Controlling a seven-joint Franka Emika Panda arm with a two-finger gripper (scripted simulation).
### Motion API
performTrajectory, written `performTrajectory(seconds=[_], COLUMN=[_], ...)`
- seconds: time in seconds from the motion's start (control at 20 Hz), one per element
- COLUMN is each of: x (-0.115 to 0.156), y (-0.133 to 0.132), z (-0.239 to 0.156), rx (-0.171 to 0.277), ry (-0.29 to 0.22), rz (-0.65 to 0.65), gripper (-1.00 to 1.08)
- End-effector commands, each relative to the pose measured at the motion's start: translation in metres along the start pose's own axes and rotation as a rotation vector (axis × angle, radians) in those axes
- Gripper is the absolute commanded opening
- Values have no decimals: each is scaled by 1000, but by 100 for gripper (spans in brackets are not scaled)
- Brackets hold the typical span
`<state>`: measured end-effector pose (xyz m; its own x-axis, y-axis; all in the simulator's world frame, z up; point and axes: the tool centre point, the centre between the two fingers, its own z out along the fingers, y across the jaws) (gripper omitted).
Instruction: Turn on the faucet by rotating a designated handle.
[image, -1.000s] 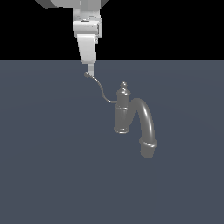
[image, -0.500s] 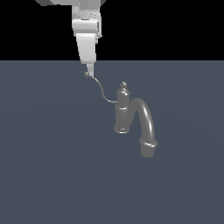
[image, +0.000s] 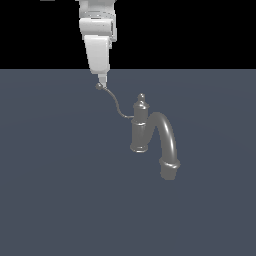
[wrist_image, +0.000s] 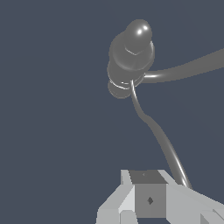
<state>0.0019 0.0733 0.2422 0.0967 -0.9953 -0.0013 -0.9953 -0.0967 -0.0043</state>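
The grey faucet (image: 140, 128) stands upright on the dark floor, and its thick arched spout (image: 168, 141) bends toward the exterior view's right. The thin curved handle (image: 116, 104) branches from the post toward the exterior view's left and ends in a small ball tip (image: 99, 86). My gripper (image: 102, 80) hangs straight down right above that ball, its fingers pressed together, touching or almost touching it. In the wrist view the faucet (wrist_image: 131, 57) is seen from above. There the handle (wrist_image: 162, 140) runs alongside my shut gripper (wrist_image: 148, 199), not between its fingers.
A flat dark blue-grey floor (image: 60, 200) surrounds the faucet. A black background lies beyond its far edge. No other objects show.
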Motion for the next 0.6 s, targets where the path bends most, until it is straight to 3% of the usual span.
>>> performTrajectory(seconds=[0.0,0.55], x=[1,1], y=[10,43], z=[0,0], rx=[-4,-4], ry=[1,1], rz=[0,0], gripper=[-100,-100])
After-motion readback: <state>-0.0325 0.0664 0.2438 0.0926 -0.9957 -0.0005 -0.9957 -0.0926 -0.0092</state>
